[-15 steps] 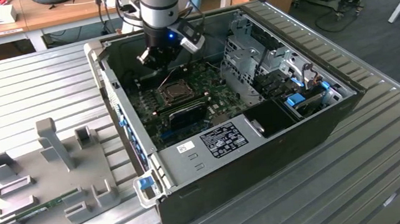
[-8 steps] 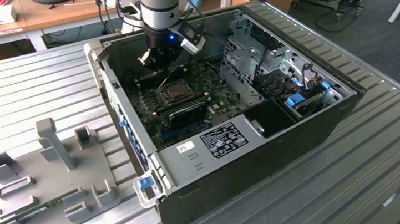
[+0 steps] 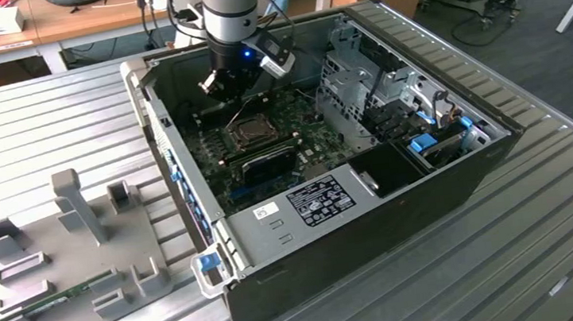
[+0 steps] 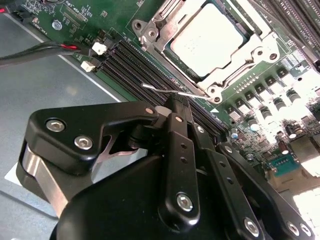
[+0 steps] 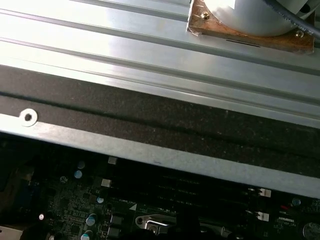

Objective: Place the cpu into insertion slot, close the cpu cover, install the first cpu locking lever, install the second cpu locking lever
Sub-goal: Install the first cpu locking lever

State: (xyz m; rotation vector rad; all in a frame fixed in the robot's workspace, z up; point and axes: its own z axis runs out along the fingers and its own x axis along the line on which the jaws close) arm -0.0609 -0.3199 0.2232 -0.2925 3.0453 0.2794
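End effector (image 4: 174, 102), fingers pinched narrow, at the locking lever (image 4: 157, 89) beside the insertion slot (image 3: 252, 132), cpu (image 4: 207, 40) seated under the cpu cover (image 4: 250, 52); risk: thin lever slipping off the tips, springing back.

The cpu (image 4: 207, 40) showed a pale silvery face inside the shiny silver cpu cover (image 4: 159, 24), on a green circuit board (image 4: 82, 15) speckled with small silver parts. The memory slots (image 4: 131, 59) were black, and the wires (image 4: 45, 48) red and black. The gripper (image 4: 175, 102) was glossy black. The ribbed table (image 3: 36, 115) was silver-grey, and the computer case (image 3: 379, 230) black.
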